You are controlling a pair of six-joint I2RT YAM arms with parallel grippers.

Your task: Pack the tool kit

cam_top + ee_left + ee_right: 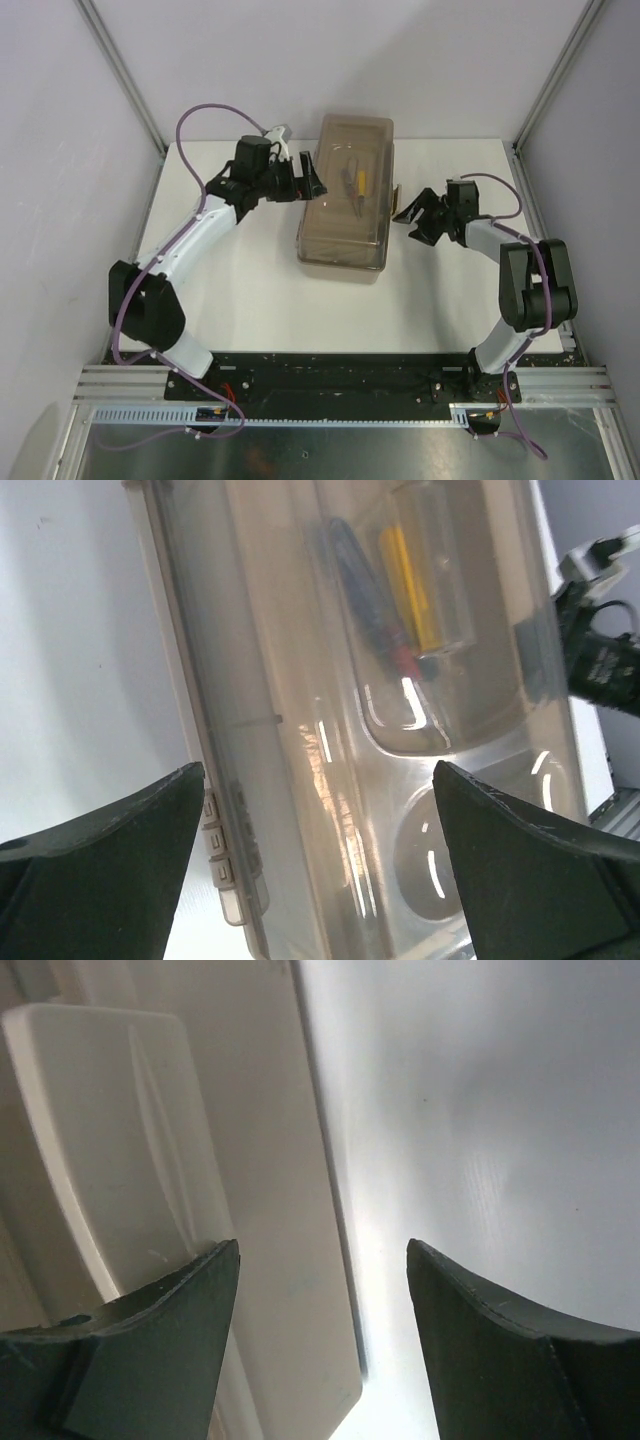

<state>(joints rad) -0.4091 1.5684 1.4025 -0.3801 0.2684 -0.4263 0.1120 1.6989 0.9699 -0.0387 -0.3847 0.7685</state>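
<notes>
The tool kit (pixel 345 195) is a beige box with its translucent brownish lid down, standing mid-table. Through the lid show a yellow-handled tool (pixel 361 181) and a dark tool with a red part (pixel 349 190). My left gripper (pixel 312 178) is open at the box's left side, its fingers wide over the lid (pixel 330 730) and hinge edge (pixel 225 850), holding nothing. The yellow handle (pixel 410 590) shows under the lid. My right gripper (pixel 408 212) is open at the box's right side, near the beige latch (pixel 110 1140). Nothing lies between its fingers (pixel 170 1330).
White table (pixel 500 1110) surrounds the box. Grey walls with metal posts (pixel 120 70) enclose the back and sides. The right arm's wrist (pixel 600 660) shows beyond the box in the left wrist view.
</notes>
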